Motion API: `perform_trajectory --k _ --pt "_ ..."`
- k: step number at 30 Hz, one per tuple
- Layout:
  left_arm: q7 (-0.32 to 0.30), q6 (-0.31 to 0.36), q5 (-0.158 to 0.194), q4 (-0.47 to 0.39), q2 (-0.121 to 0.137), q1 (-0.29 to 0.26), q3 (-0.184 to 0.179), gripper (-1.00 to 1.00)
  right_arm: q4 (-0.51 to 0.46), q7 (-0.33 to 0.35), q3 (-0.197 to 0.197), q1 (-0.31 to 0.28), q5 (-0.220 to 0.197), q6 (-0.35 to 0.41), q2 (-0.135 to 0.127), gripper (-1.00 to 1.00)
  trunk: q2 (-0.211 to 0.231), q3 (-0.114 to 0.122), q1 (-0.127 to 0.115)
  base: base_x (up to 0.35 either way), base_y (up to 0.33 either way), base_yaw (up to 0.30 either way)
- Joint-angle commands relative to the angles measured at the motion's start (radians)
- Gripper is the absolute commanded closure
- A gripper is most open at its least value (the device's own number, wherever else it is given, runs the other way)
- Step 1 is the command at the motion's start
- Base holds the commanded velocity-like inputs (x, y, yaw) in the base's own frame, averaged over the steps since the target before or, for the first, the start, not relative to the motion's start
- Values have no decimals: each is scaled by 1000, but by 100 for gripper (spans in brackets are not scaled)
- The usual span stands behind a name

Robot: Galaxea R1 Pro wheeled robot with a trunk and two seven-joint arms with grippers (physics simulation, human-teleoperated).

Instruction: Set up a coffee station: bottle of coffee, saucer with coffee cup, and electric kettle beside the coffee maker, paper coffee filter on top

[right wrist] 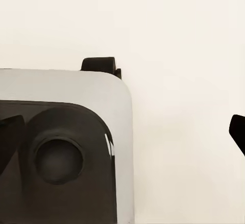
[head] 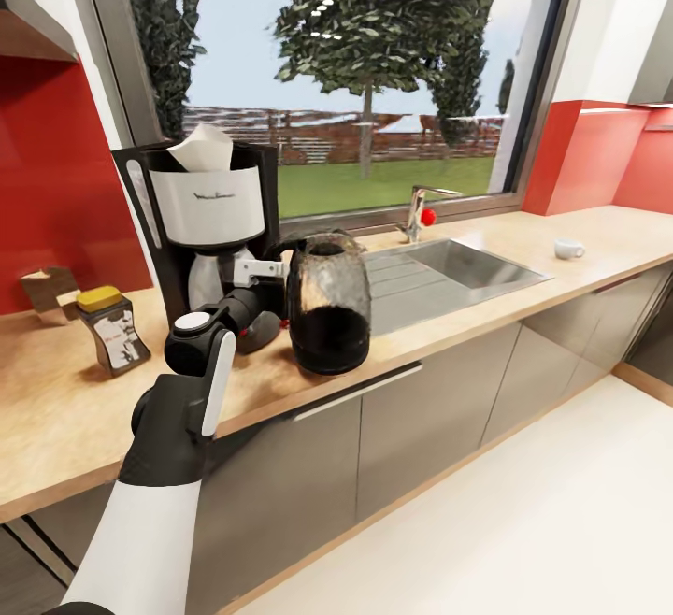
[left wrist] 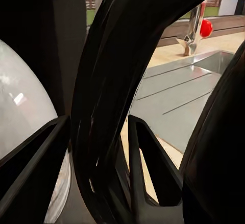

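- I see small dark lettering across the white front housing of the coffee maker (head: 207, 222), too small for me to read; the black-and-white label on the bottle of coffee (head: 114, 330) is just as unreadable.
- My left gripper (head: 277, 271) has its fingers (left wrist: 148, 170) on either side of the black handle of the electric kettle (head: 328, 305), closed around it.
- My right gripper: in the right wrist view I see only a dark tip at each edge over the pale floor and part of the robot's base, so I cannot tell how wide it stands.
- The kettle stands upright, long axis vertical, handle turned toward the coffee maker, just beside it, base near the front edge of the kitchen countertop (head: 56, 419).
- Open worktop lies left of the bottle; the steel sink (head: 467, 264) sits right of the kettle.
- A white paper coffee filter (head: 203, 149) pokes up from the machine's top.
- The coffee cup (head: 567, 248) sits well apart, beyond the sink.
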Motion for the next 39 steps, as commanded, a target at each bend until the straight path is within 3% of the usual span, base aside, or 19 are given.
perform_trajectory --k 1,39 --pt "-8 4 -10 -1 0 -1 1 100 1 5 1 -1 -7 -3 0 -100 0 -1 0 128 78 0" --pt "-12 6 -8 2 0 1 -2 100 1 2 6 -6 -7 -2 -8 -100 -1 -1 0 6 4 0"
